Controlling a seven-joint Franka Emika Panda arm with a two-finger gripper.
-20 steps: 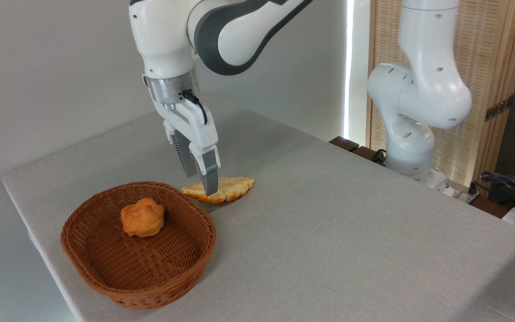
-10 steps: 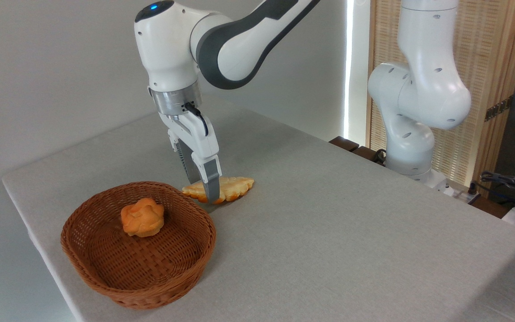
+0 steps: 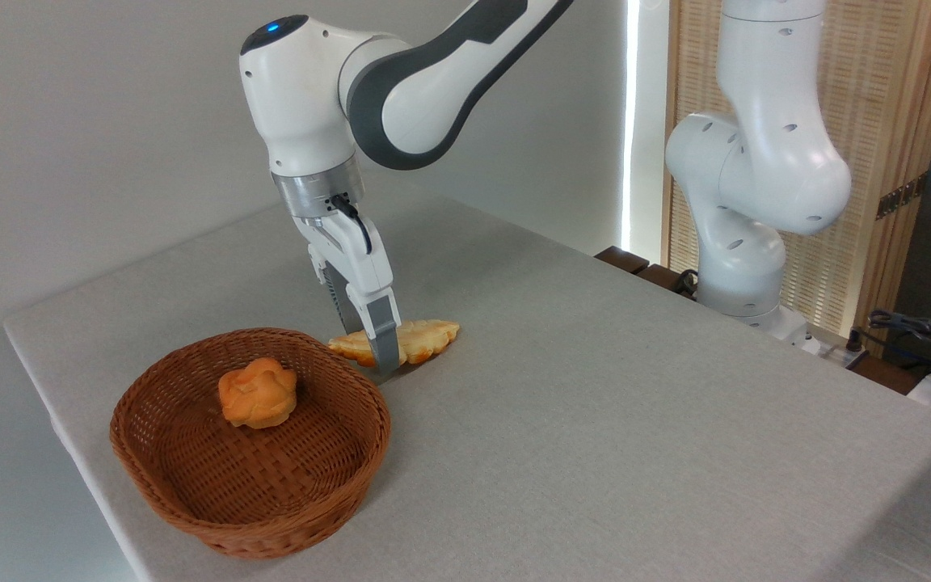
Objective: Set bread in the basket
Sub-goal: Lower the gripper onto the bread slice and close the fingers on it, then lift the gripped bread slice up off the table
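Observation:
The bread (image 3: 427, 337), a flat leaf-shaped pastry with golden scalloped edges, lies on the grey table (image 3: 595, 420) just behind the basket's far right rim. My gripper (image 3: 371, 347) is down at the bread's left half, open, with one grey finger (image 3: 385, 339) in front of the pastry and the other behind it. The near fingertip reaches table level. The round reddish-brown wicker basket (image 3: 191, 347) sits at the front left, close beside the gripper.
A small knobbly orange bun (image 3: 258, 394) lies inside the basket. The arm's white base (image 3: 744, 242) stands at the table's far right edge, with cables and a wooden screen behind it. The table's left edge runs close to the basket.
The gripper has come down over the last second, from just above the bread to straddling it at table level. The bread and basket have not moved.

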